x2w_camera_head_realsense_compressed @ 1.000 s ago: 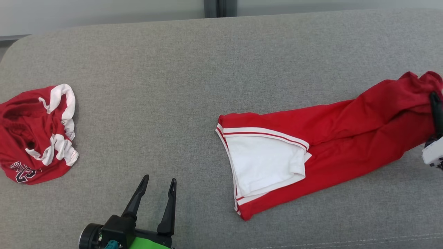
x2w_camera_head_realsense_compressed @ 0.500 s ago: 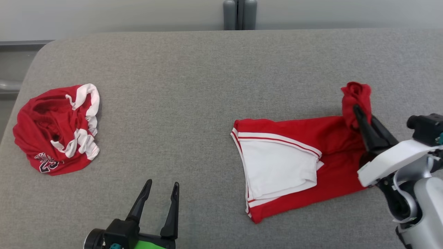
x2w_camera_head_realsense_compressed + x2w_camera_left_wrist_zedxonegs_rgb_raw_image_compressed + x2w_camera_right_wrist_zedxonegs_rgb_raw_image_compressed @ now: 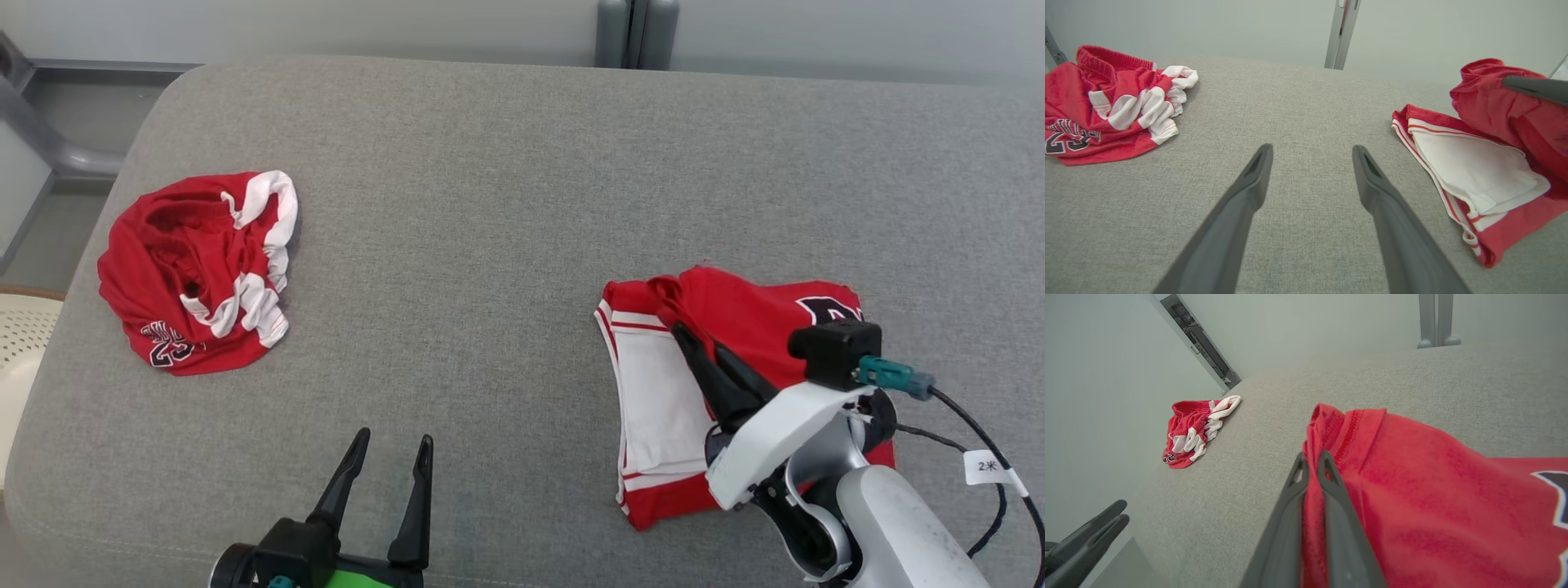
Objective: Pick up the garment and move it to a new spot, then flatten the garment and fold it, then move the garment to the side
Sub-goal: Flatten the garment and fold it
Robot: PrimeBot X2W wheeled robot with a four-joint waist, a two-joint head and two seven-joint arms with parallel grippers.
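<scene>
**Right gripper folds the shorts; left one waits**

We see the shorts (image 3: pixel 759 314) on the right half of the cushion (image 3: pixel 490 204), nearer to its front edge than to its back. They are already doubled. A red layer with a black print lies over the lower layer, and only the white panel (image 3: pixel 657 400) is uncovered, toward the middle of the cushion.

The right gripper (image 3: pixel 682 333) is clenched on the hem (image 3: pixel 1347 428) of the red upper layer. In the right wrist view the cloth is pinched between the two fingers and hangs from them in a ridge. We judge that the hem is chosen because a stitched border pulls the whole layer with it, so one pinch is enough to fold. The held end stands a little above the cushion, so the fold is not yet laid down. We would say the task is in its folding step, and the move to the side is not done.

The left gripper (image 3: pixel 393 438) is spread wide and holds nothing. It points over the front edge of the cushion, left of the middle, well apart from the shorts. Probably it is kept there so as not to disturb the cloth.

A crumpled red and white pile (image 3: pixel 196 269) sits at the left end of the cushion.
</scene>
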